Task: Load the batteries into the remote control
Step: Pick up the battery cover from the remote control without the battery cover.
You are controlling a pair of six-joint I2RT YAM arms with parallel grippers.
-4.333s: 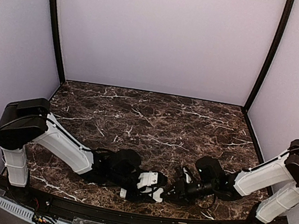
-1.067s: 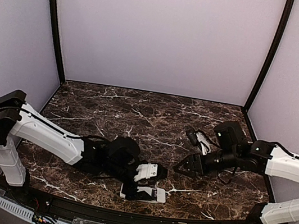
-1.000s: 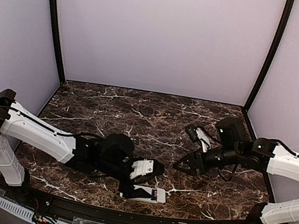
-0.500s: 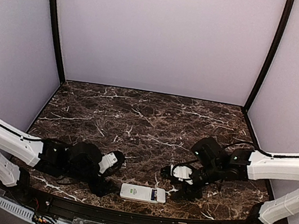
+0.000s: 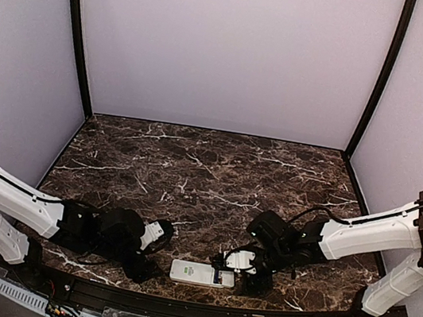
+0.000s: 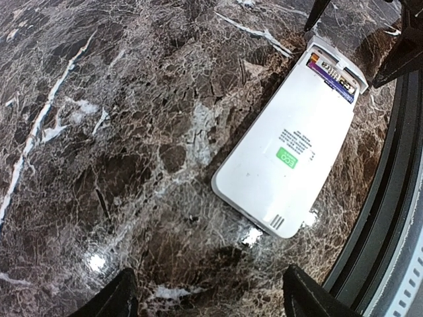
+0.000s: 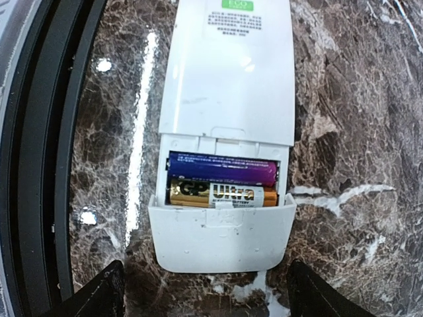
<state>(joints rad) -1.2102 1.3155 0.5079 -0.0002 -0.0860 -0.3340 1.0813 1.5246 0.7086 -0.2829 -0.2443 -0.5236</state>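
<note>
The white remote control lies face down near the table's front edge. In the right wrist view its back has the compartment uncovered, and two batteries lie side by side in it, one purple and one gold. The loose white cover sits at the remote's end, just past the batteries. My right gripper is open, its fingers on either side of that cover and apart from it; from above it is at the remote's right end. My left gripper is open and empty, just left of the remote.
The table's black front rail runs close along the remote, also seen in the left wrist view. Dark marble stretches back to the lilac walls. Both forearms lie low over the front of the table.
My left gripper has pulled left off the remote and rests beside it. My right gripper has turned and is back at the remote's right end.
</note>
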